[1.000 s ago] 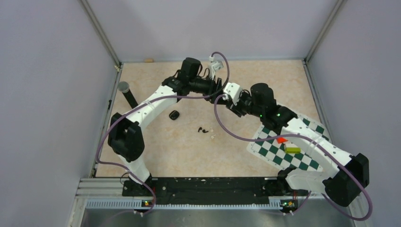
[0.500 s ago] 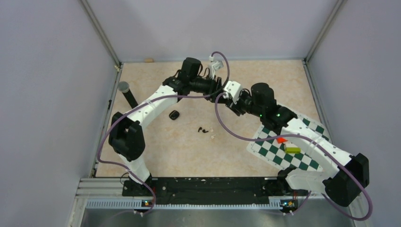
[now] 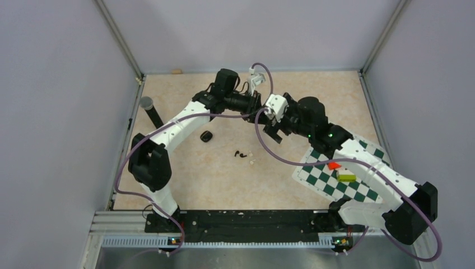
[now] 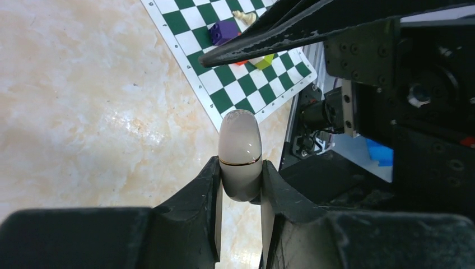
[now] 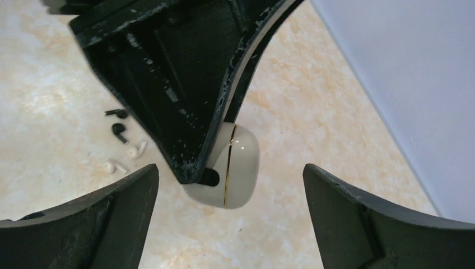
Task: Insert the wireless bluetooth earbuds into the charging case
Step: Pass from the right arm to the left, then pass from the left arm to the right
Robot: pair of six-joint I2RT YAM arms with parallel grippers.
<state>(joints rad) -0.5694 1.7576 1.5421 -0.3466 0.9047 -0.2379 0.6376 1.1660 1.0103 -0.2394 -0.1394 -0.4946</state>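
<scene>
Black charging case [image 3: 206, 136] sits on the tabletop [image 3: 336, 95] in the top view, the black earbuds [image 3: 240, 153] apart at its 4 o'clock, neither touched. At the buds' 12 o'clock the pincers meet. Since a second ago the left pincer [image 3: 257, 106] has clamped and the right pincer [image 3: 271, 128] has sprung wide.

Left wrist view: the left pincer is closed on the lower half of a white case [image 4: 240, 140] with a gold seam, chequered mat [image 4: 224, 84] at its 12 o'clock.

Right wrist view: the right pincer's jaws stand wide and hold nothing, the white case between them but clear of both. White buds [image 5: 137, 149] lie at the black ones' 6 o'clock.

We read this as a right-to-left handover just finished. Inserting the black buds is not yet begun.
</scene>
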